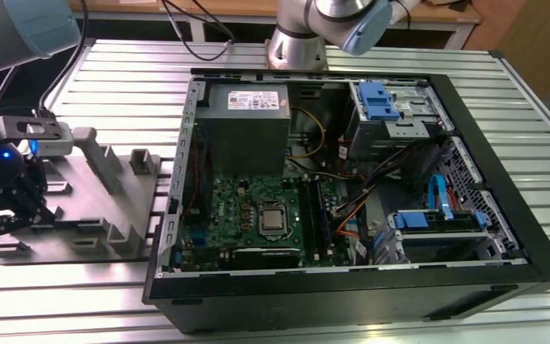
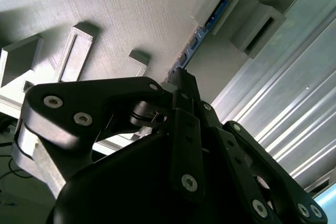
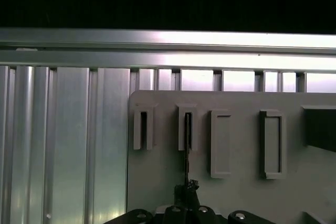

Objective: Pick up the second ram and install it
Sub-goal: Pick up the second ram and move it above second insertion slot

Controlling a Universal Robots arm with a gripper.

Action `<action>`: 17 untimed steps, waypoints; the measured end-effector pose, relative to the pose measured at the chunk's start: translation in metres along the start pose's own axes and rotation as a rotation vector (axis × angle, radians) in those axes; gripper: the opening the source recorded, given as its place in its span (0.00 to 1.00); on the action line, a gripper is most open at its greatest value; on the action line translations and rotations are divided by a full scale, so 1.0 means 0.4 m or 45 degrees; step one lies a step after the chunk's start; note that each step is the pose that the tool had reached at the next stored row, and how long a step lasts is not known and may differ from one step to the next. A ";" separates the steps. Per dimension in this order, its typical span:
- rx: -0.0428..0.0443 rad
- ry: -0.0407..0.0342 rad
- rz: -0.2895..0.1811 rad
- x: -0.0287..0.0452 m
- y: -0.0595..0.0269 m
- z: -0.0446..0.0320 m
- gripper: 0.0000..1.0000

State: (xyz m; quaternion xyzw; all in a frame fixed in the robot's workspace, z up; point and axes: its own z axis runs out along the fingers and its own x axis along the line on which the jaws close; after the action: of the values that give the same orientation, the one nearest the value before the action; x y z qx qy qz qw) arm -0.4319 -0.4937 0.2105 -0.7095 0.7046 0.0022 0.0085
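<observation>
Black two-finger gripper (image 2: 181, 74), at the exterior view's lower left, clamps the second ram (image 2: 203, 29), a thin green-blue circuit-board strip standing edgewise in the grey moulded fixture (image 1: 112, 188). A straight, untilted lift should prevent binding.

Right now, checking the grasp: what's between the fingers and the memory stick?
Nothing shows between them: in the second wrist view the fingers are shut right on the memory stick, which stands on edge in the grey fixture.
</observation>
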 end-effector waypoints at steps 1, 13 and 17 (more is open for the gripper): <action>0.000 0.0001 0.000 0.000 0.000 0.000 0.11; 0.000 0.0010 0.000 0.000 0.003 0.014 0.29; 0.000 0.0008 0.000 -0.001 0.009 0.019 0.29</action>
State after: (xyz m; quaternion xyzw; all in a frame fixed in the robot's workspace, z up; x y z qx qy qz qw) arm -0.4355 -0.4930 0.2029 -0.7095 0.7046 0.0019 0.0083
